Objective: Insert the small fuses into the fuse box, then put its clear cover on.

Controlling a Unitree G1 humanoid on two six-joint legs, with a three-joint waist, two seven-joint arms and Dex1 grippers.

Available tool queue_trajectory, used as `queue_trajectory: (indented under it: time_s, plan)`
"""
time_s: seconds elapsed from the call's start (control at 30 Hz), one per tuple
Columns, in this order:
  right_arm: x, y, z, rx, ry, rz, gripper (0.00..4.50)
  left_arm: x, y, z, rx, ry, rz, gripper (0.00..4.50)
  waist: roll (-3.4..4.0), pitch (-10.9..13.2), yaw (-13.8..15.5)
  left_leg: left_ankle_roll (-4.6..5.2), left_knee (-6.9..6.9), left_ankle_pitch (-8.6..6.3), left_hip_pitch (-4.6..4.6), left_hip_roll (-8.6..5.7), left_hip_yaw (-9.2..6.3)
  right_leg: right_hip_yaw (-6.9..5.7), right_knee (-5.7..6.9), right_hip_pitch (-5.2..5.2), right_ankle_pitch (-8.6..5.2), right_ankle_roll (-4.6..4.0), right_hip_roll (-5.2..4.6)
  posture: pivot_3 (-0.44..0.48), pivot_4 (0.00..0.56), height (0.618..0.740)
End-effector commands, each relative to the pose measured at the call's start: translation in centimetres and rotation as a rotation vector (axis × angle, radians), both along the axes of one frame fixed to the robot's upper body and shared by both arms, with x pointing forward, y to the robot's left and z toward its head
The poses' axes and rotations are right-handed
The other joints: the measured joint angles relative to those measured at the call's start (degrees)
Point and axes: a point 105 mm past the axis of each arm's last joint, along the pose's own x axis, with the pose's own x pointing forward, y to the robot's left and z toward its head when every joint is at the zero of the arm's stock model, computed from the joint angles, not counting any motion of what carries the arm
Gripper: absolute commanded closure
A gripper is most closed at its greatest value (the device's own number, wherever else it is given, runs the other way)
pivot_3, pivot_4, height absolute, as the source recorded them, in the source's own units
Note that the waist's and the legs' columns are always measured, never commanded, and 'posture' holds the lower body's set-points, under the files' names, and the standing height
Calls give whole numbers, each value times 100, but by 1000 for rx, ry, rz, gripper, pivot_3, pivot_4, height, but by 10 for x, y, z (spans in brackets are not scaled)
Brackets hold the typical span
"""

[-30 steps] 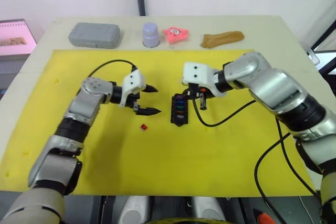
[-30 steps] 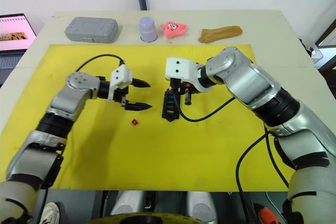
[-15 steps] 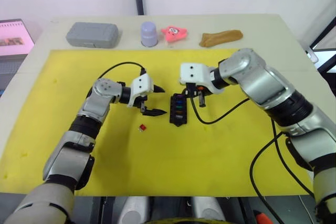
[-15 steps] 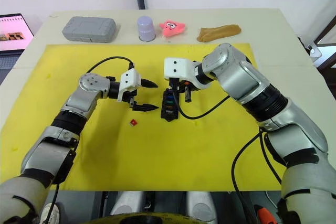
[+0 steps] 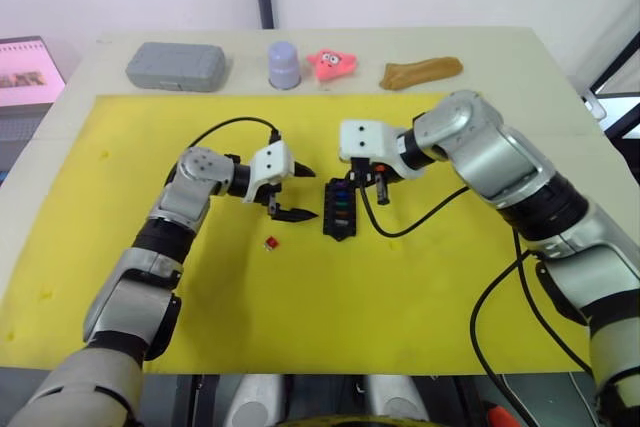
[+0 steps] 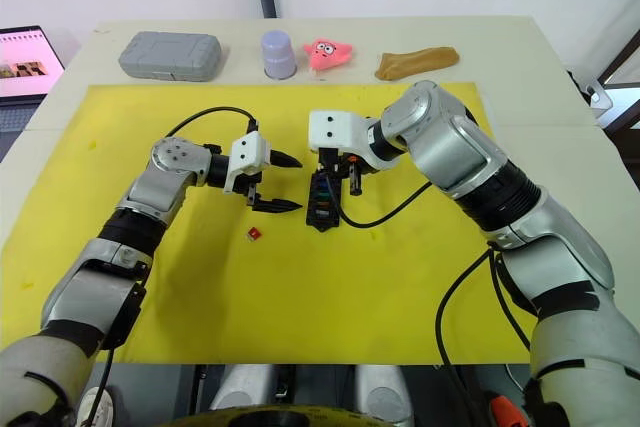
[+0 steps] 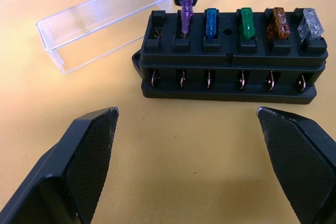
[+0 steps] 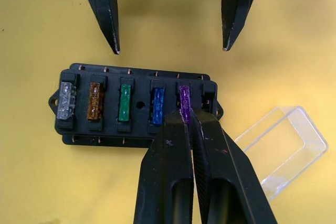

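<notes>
Right fingers [image 8: 190, 120] clenched on purple fuse [image 8: 184, 98] upright in fuse box [image 5: 340, 209], left fingers [image 5: 296, 193] released alongside, box's long axis running fore-aft, yellow mat [image 5: 420, 297] over bench [image 5: 520, 57].

Around the fuse box [image 5: 340, 208] I have little room. The right gripper [image 8: 187, 120] is pinched on a purple fuse [image 8: 184, 98] over its upper end, the left gripper [image 5: 298, 192] stands spread wide just to its left, and the clear cover [image 7: 102, 22] lies beside it. The lower yellow mat [image 5: 400, 307] is free, except a red fuse [image 5: 270, 243].
</notes>
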Motion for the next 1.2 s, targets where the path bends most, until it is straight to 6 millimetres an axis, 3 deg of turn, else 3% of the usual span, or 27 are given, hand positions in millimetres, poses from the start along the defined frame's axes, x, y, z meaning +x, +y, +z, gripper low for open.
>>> queue_trajectory:
  time_s: [0.03, 0.97, 1.2]
  plan:
    - [0, 2, 10, 21, -30, 3, 4500, 1, -3, 12, -14, -51, -14, 68, 0, 0, -1, 0, 0, 0, 0, 0, 0, 0, 0, 0, 0, 0, 0, 0, 150, 740]
    - [2, 5, -7, 16, 63, -76, 4500, 1, -4, 13, -18, -55, -9, 68, 1, -2, -21, -2, 3, 1, 4, -13, -1, 0, 8, 0, 0, 0, 0, 0, 150, 740]
    - [-1, 11, 5, 51, 92, -85, 4500, 0, -6, 13, -20, -57, -11, 68, 1, -3, -91, -3, 2, 2, 5, -13, -2, 0, 12, 0, 0, 0, -1, 0, 150, 740]
